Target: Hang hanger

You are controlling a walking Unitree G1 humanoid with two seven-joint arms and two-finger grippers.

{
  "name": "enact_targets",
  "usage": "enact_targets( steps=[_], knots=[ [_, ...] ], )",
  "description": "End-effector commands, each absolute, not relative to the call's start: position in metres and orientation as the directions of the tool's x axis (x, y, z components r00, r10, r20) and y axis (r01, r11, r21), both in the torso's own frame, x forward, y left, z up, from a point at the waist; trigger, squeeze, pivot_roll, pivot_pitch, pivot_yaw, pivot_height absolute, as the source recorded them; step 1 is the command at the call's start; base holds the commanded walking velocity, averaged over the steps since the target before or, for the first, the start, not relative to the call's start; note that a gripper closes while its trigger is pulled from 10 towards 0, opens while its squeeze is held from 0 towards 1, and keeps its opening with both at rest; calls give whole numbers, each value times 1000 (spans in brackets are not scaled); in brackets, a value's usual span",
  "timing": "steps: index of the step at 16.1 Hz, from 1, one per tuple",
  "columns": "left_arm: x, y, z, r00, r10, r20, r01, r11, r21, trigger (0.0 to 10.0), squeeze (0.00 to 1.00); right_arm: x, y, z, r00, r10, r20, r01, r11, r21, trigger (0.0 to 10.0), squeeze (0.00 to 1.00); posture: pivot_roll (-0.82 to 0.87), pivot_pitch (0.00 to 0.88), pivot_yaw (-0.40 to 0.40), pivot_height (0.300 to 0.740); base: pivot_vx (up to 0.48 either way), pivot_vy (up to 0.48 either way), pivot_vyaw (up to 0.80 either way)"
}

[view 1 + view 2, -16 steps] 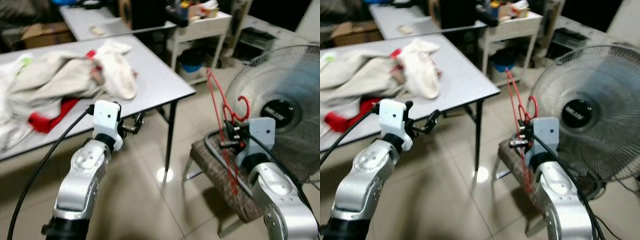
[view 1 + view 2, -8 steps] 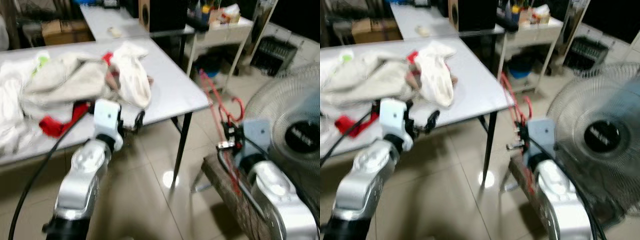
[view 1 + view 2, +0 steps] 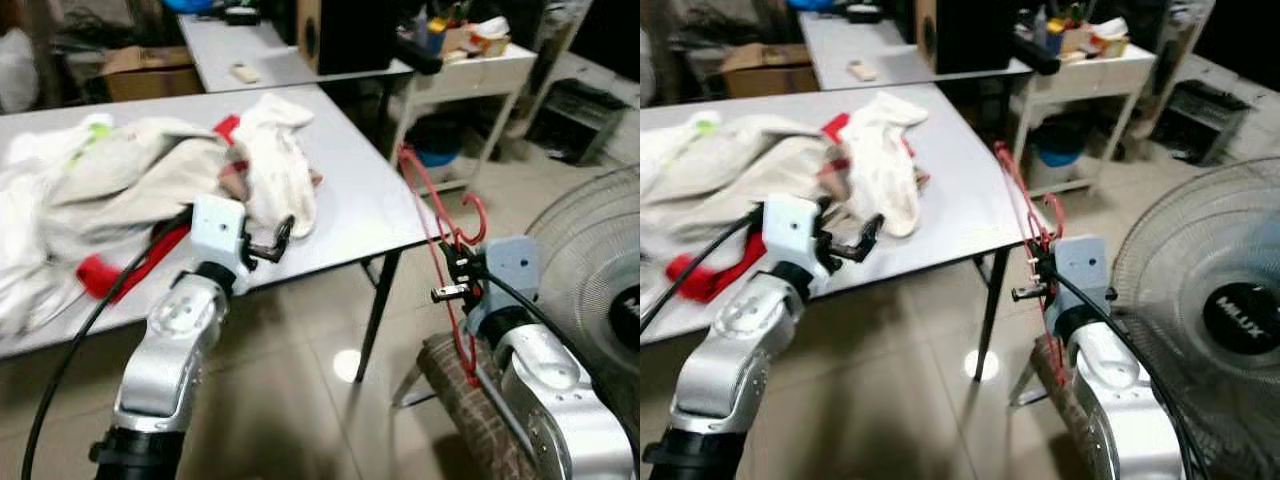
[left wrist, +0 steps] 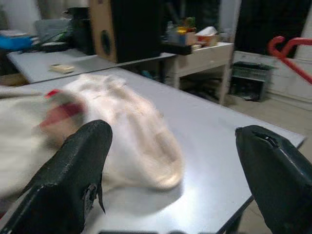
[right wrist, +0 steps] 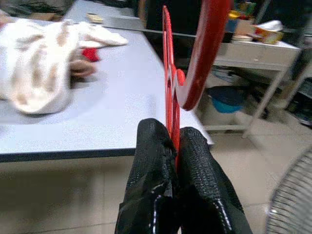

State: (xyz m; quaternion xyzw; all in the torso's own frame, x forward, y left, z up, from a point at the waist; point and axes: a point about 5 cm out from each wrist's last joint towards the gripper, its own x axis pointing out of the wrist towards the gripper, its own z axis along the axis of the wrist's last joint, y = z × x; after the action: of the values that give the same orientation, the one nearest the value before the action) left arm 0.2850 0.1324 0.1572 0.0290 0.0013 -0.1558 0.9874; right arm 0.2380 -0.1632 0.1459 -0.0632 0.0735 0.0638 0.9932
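Observation:
A red plastic hanger (image 3: 437, 225) stands upright in my right gripper (image 3: 452, 281), which is shut on it beside the grey table's near right corner. The right wrist view has the two black fingers (image 5: 156, 175) pinched on the red hanger (image 5: 169, 83), its hook curving overhead. My left gripper (image 3: 272, 241) is open over the table's front edge, close to a heap of white clothes (image 3: 150, 170). Its fingers (image 4: 73, 165) spread wide in the left wrist view, with the white clothes (image 4: 131, 126) ahead of them.
The grey table (image 3: 370, 200) holds the clothes and a red garment (image 3: 110, 268). A standing fan (image 3: 1220, 310) is at the right, with a padded stool (image 3: 470, 410) below my right arm. Behind are a second table (image 3: 260, 65) and a white cart (image 3: 480, 70).
The camera has shifted, so the table sits more central and the fan has slid to the right. Both arms have moved level and turned a little; the hanger stays in the right gripper.

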Motion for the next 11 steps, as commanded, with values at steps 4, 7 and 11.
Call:
enact_targets(
  steps=[4,7,11],
  knots=[
    [286,122,154,946,-323,-12,324,945,45,10000,0,236,-170,147,982,105,-156,-128,981,-144,10000,0,16,0,-24,740,340,0,0],
    [288,123,156,949,-314,-7,314,948,50,10000,0,234,-168,145,979,116,-168,-144,975,-167,10000,0,15,0,-19,740,341,0,454],
    [289,127,152,952,-304,-20,305,952,32,10000,0,234,-165,144,981,114,-155,-137,979,-150,10000,0,11,0,-13,740,341,0,200]
  ],
)
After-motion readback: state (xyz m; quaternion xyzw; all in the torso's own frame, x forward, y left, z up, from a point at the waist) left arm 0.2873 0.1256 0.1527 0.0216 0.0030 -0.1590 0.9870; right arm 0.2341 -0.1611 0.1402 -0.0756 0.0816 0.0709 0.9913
